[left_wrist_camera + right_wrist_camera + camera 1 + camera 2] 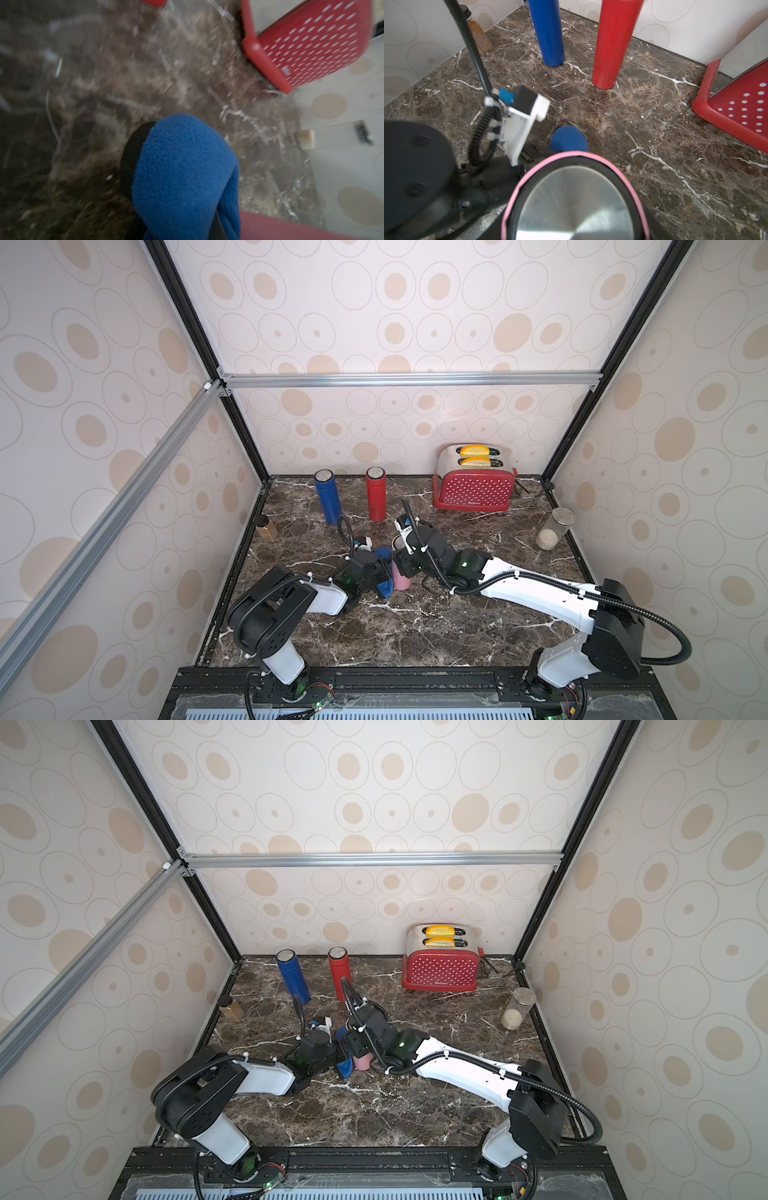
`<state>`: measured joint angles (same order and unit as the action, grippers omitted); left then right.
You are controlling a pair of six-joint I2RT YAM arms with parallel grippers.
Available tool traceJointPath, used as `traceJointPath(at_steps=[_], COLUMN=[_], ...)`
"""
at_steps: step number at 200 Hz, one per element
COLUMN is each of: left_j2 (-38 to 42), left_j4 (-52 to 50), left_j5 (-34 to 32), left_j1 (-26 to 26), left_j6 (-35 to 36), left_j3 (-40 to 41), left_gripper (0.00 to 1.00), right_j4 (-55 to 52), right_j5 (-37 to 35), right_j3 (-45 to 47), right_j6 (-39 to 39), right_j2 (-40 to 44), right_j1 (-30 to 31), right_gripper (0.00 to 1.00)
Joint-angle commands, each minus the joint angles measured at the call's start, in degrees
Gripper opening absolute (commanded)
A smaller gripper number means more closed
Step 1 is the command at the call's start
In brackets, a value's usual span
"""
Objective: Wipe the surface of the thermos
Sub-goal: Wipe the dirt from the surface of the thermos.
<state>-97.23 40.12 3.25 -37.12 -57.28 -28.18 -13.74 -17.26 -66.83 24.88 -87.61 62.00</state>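
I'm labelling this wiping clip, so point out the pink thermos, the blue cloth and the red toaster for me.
pink thermos (pixel 572 203), right wrist view, on its steel lid.
blue cloth (pixel 182 166), left wrist view, on its bulging fold.
red toaster (pixel 473 489), in a top view, on its dotted front panel.

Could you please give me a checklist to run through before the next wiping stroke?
1. Cloth grip: left gripper shut on blue cloth: ok.
2. Contact: blue cloth lies against the side of the pink thermos: ok.
3. Support: right gripper holds pink thermos near its top: ok.
4. Pink thermos upright: ok.
5. Clearance: blue thermos and red thermos stand apart behind: ok.
6. Far side wiped: cannot tell.
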Motion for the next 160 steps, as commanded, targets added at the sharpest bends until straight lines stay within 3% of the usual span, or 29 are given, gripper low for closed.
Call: traceJointPath(at_steps=[1,23,94,125,160], left_j2=[-2.3,0.1,22.8,22.0,15.0], left_j4=[4.2,3.5,-14.2,-10.5,-4.9], left_j5=[6.3,5.3,-4.1,-5.7,-7.7], left_j1=[-3.7,-3.8,-9.9,-10.8,-11.4], left_j6=[-1.9,-3.0,-6.0,-8.9,-9.0], left_j3=[-0.2,0.0,-6.4,-5.3,-1.6], left_gripper=[0.00,0.00,0.00,0.00,0.00], right_j4=[-11.6,-12.4,-12.2,-10.5,-10.2], right_j5=[6.7,5.5,1.5,1.4,1.3], right_j3=[4.2,4.6,6.7,6.1,6.0], right_j6=[4.8,6.3,16.3,17.5,18.1], right_j2=[-5.5,-5.4,-5.8,-6.6,-7.2], right_j1=[1.7,2.2,4.1,5.0,5.6], right_gripper=[0.00,0.00,0.00,0.00,0.00])
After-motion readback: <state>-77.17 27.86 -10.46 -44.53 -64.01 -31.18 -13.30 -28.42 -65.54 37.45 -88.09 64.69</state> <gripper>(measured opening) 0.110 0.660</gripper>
